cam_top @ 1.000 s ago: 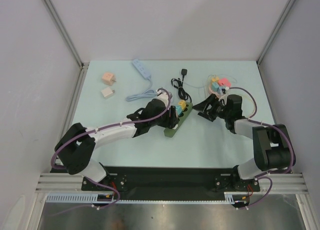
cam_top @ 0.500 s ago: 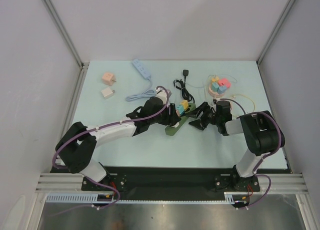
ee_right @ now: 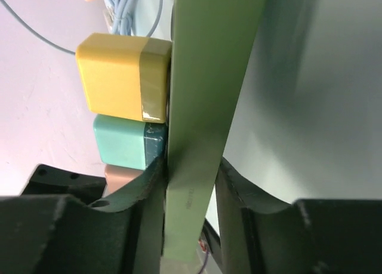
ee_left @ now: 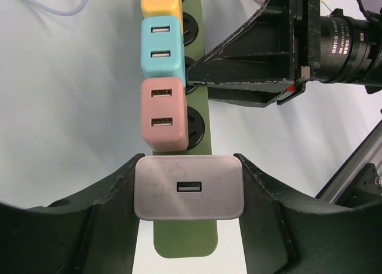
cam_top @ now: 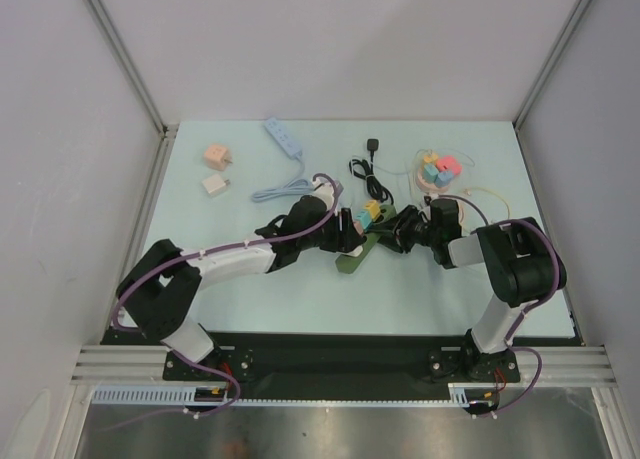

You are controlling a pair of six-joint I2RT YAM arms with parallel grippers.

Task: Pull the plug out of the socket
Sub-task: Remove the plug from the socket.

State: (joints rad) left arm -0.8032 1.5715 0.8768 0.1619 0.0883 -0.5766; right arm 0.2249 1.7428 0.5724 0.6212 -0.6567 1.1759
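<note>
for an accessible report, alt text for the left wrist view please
The left gripper clasps a grey charger plugged into a green power strip. Beyond it a pink charger, a teal charger and a yellow charger sit in a row, and the right gripper grips the strip from the right beside the teal one.

Left arm point(cam_top: 235, 259) and right arm point(cam_top: 515, 264) are showing white links, black joints; purple cables point(cam_top: 318, 177) are looping alongside. Black fingers point(ee_left: 71, 226) are looking scuffed.

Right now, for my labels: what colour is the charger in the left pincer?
Light grey; the rectangular plastic charger shows best in left wrist view.
</note>
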